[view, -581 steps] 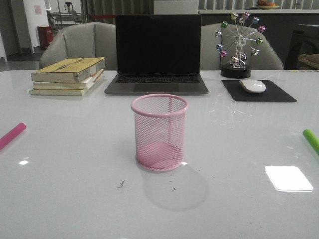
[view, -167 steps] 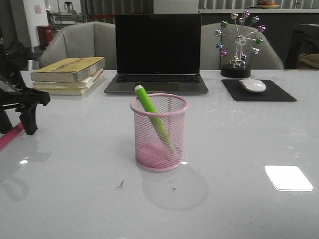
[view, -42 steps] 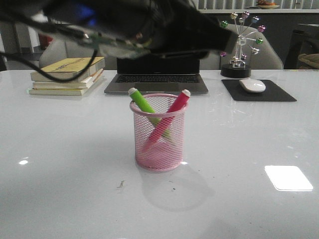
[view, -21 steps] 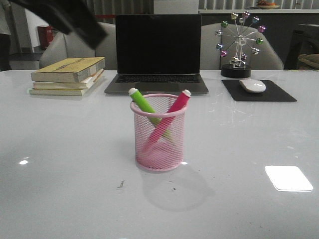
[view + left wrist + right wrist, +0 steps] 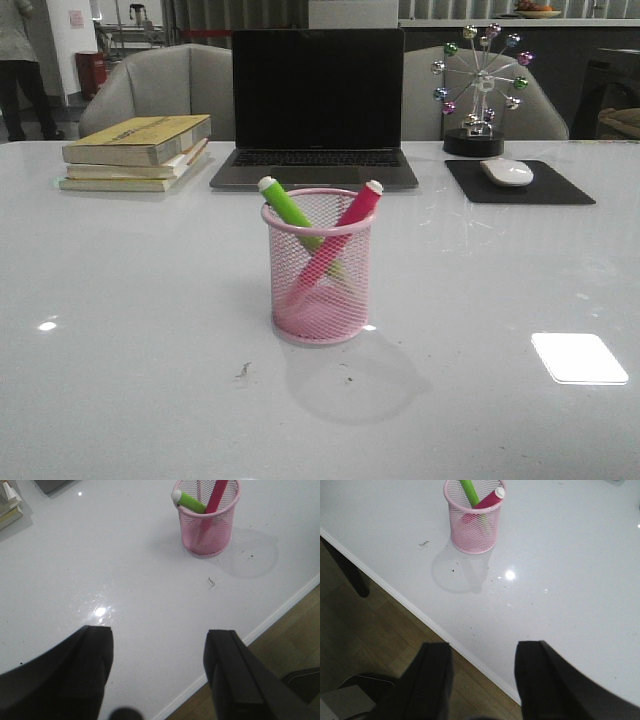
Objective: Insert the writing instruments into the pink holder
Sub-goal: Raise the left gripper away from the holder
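The pink holder (image 5: 320,270) stands upright at the middle of the white table. Inside it lean the lime green marker (image 5: 288,212) and the pink-red marker (image 5: 350,218), crossed, with their white tips above the rim. The holder (image 5: 206,522) also shows in the left wrist view, far from my left gripper (image 5: 160,635), which is open and empty over the table's near edge. In the right wrist view the holder (image 5: 472,522) stands well away from my right gripper (image 5: 482,647), also open and empty. Neither gripper shows in the front view.
Behind the holder are an open laptop (image 5: 316,110), a stack of books (image 5: 135,152) at the back left, and a mouse (image 5: 507,172) on a black pad with a ferris-wheel ornament (image 5: 478,90) at the back right. The table's front edge (image 5: 420,612) borders a wooden floor.
The left arm, which crossed the upper part of the front view a second ago, has withdrawn leftward out of it. Both markers have gone from the table into the holder, which has stayed put.
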You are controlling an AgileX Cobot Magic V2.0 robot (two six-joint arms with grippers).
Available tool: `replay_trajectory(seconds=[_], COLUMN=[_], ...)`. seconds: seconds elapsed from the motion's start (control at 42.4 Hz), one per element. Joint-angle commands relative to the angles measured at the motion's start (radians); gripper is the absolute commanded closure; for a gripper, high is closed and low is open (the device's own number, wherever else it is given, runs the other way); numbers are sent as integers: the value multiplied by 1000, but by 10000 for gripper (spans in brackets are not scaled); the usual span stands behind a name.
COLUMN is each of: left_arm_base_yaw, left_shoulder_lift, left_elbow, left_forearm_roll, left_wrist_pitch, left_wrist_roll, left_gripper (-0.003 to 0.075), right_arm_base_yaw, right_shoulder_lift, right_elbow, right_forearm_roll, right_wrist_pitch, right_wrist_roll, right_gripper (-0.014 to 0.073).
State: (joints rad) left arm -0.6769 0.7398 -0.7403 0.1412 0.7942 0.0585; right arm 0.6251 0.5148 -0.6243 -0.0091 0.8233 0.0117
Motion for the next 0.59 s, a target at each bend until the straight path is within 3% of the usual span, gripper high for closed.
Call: replay_trajectory(seconds=[0.0, 0.141, 0.259, 0.471, 0.565], left_arm_base_yaw=[-4, -4, -4, -4, -4], left_shoulder_lift=[-87, -152, -156, -156, -156], left_elbow=[27, 78, 90, 92, 92], left_forearm_roll=[-11, -11, -11, -11, -11], left_wrist_pitch=[-62, -64, -64, -69, -69], left_wrist_roll=[-14, -14, -14, -14, -12], left_gripper=[263, 265, 295, 553, 608], right_arm_base_yaw=[-1, -1, -1, -1, -1], right_shoulder_lift=[2, 2, 2, 2, 2], right_elbow=[-25, -25, -25, -25, -25], right_forearm_roll=[-11, -17, -32, -35, -37], right_wrist_pitch=[-63, -63, -63, -62, -62], right_wrist_roll=[-3, -3, -3, -3, -4], right_gripper=[183, 189, 268, 537, 536])
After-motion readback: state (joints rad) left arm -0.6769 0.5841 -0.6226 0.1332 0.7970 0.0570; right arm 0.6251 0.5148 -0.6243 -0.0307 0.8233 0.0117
